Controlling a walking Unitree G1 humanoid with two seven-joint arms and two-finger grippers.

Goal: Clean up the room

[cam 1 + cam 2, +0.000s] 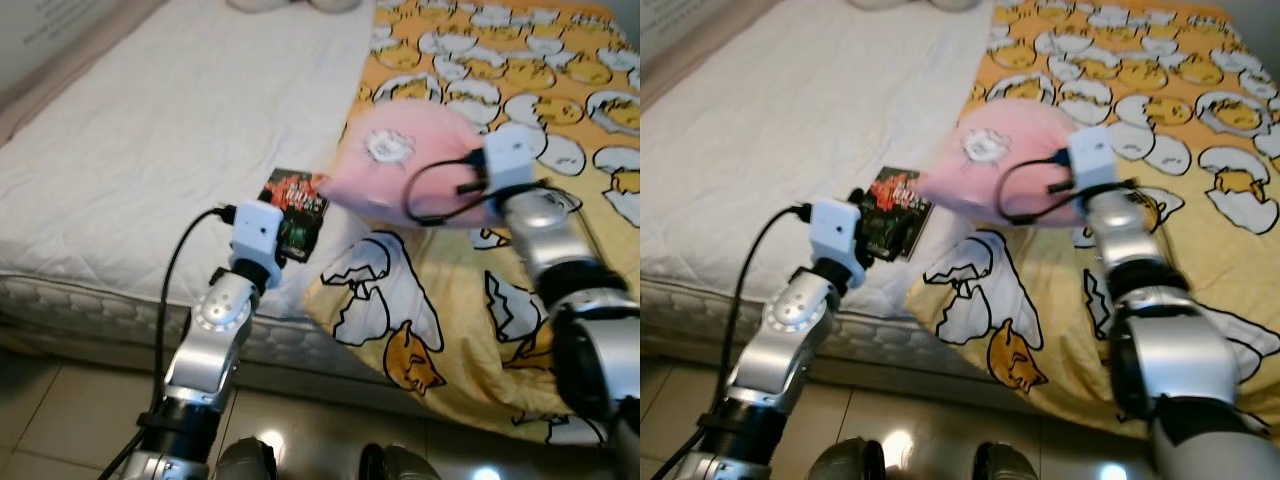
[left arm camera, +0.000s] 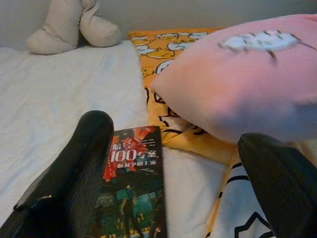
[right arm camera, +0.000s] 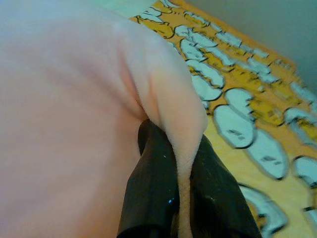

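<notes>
The right gripper (image 3: 181, 198) pinches the pink pillow's (image 1: 400, 165) edge, apparently lifted off the bed (image 1: 150, 150), while the left gripper (image 2: 173, 188) hovers spread over the book (image 1: 297, 212) beside it.

Place: home bedroom
Evidence: bed with white quilted mattress (image 1: 150, 150); yellow egg-print blanket (image 1: 520, 70); soft pink pillow (image 1: 400, 160); pale tiled floor (image 1: 60, 420)

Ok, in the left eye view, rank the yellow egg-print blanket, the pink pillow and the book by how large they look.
1. Yellow egg-print blanket, largest.
2. Pink pillow, pinched by the right gripper.
3. Book, smallest, partly hidden by the left wrist, with the open left gripper over it.
</notes>
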